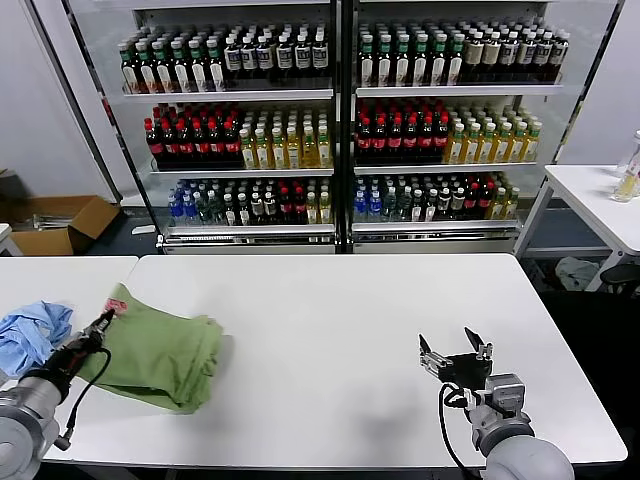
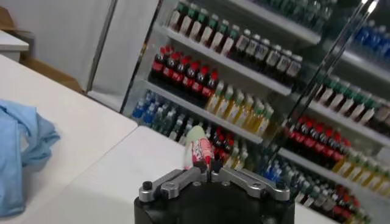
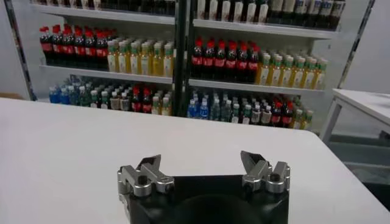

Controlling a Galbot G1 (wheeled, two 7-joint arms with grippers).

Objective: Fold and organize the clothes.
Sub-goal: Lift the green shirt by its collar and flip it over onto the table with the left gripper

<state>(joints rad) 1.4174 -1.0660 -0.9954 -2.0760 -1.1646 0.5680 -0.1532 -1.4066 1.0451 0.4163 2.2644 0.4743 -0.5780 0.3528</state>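
Much of my own body is cut off: in the head view only the forearm of my left arm shows at the lower left corner, and my right arm enters from the bottom edge right of centre. My left wrist view hides most of the shirt; only a small upright bit of pale green and red-printed fabric pokes above the finger tips, with the drinks cooler blurred behind it.

My left gripper is at the lower left of the head view, fingers pressed together on an edge of the green shirt, at the end carrying the red-and-white print. In the left wrist view the same gripper shows its two fingers meeting, fabric pinched between them.

The shirt hangs bunched and partly folded above the white table, lower left of the frame, stretching from my left gripper toward the table's middle. Its buttons and full graphic are hard to make out. A sky-blue cloth lies just left of the shirt, partly cut off by the frame edge; it also appears at the left of the left wrist view.

My right gripper hovers low over the table at the lower right of the head view, well apart from the shirt, fingers spread and holding nothing. The right wrist view shows that gripper with its fingers wide apart above bare tabletop
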